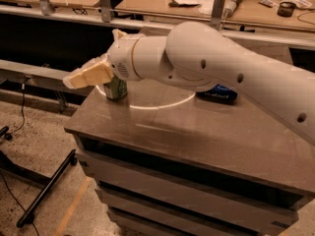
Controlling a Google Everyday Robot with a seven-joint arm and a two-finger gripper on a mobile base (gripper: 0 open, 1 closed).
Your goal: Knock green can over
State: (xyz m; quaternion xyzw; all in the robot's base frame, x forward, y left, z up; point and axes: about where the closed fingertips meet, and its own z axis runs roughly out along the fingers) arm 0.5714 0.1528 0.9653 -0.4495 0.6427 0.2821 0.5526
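1 white arm [221, 68] outstretched leftward over the cabinet [147, 127], gripper [73, 80] jaws wide open, in front of the upright green can [116, 88].

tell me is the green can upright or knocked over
Upright. The green can stands on its base near the cabinet top's left edge, sides vertical. The gripper is in front of its upper part, hiding the top.
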